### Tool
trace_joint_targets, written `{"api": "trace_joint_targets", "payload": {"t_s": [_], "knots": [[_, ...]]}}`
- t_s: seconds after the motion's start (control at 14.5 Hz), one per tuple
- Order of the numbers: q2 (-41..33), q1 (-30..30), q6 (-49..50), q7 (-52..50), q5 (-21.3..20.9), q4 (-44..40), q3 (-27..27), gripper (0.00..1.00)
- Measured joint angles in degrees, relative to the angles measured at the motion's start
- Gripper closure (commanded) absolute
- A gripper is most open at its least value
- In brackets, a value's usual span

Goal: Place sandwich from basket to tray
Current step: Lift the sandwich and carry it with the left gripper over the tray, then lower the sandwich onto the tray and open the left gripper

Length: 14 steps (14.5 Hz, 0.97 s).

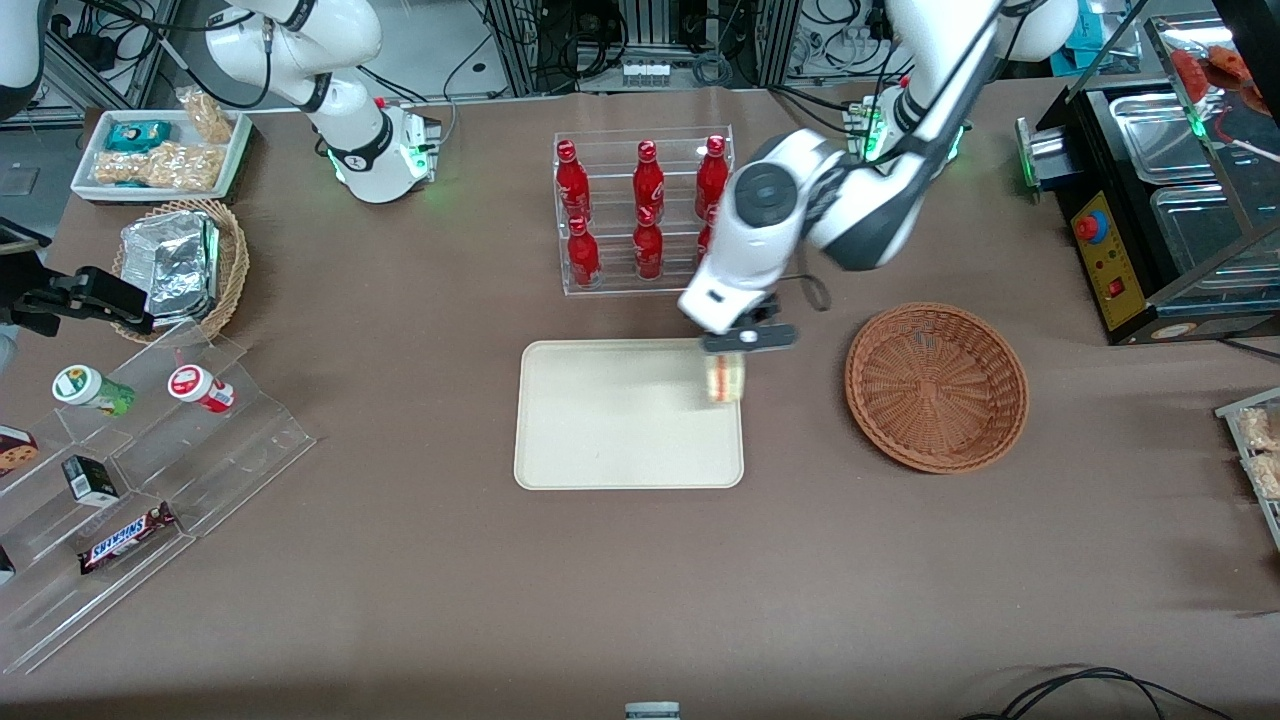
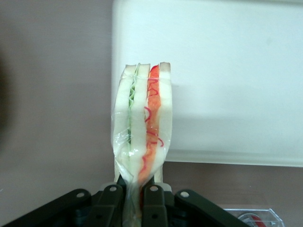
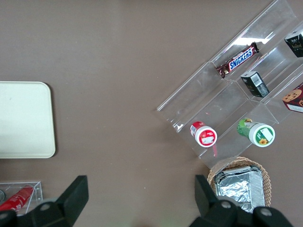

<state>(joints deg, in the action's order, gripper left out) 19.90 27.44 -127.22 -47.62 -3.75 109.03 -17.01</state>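
Note:
My gripper [image 1: 727, 366] is shut on the sandwich [image 1: 725, 379], a plastic-wrapped wedge of white bread with green and red-orange layers. It hangs over the edge of the cream tray [image 1: 610, 440] that faces the basket. In the left wrist view the sandwich [image 2: 143, 127] stands edge-on, pinched between the black fingers [image 2: 152, 203], with the tray [image 2: 236, 85] under and beside it. The reddish-brown woven basket [image 1: 936, 386] lies empty beside the tray, toward the working arm's end of the table.
A clear rack of red bottles [image 1: 640, 212] stands farther from the front camera than the tray, close to the arm. Toward the parked arm's end lie a stepped acrylic snack display [image 1: 130, 480], a tan wicker basket with foil packs [image 1: 180, 268] and a white snack tray [image 1: 160, 155]. A black appliance [image 1: 1150, 210] flanks the basket.

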Motion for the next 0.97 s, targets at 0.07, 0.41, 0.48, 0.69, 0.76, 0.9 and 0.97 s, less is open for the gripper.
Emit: {"api": "trace_joint_targets", "payload": {"t_s": [0.07, 0.41, 0.48, 0.69, 0.76, 0.9, 0.97], "knots": [[2.7, 1.1, 0.0, -0.2, -1.4, -2.3, 0.0, 0.92], [15.2, 4.6, 1.3, -2.1, -4.8, -16.4, 0.3, 0.87], [17.7, 5.1, 3.0, -2.9, -5.2, -20.1, 0.4, 0.81], [24.3, 6.5, 5.3, -5.9, -6.2, -29.4, 0.5, 0.28], [26.1, 7.0, 5.4, -6.3, -6.5, -31.4, 0.5, 0.02], [28.1, 7.9, 5.5, -6.9, -7.0, -33.9, 0.7, 0.0], [28.3, 8.1, 5.8, -7.1, -7.6, -34.5, 1.1, 0.0]]}}
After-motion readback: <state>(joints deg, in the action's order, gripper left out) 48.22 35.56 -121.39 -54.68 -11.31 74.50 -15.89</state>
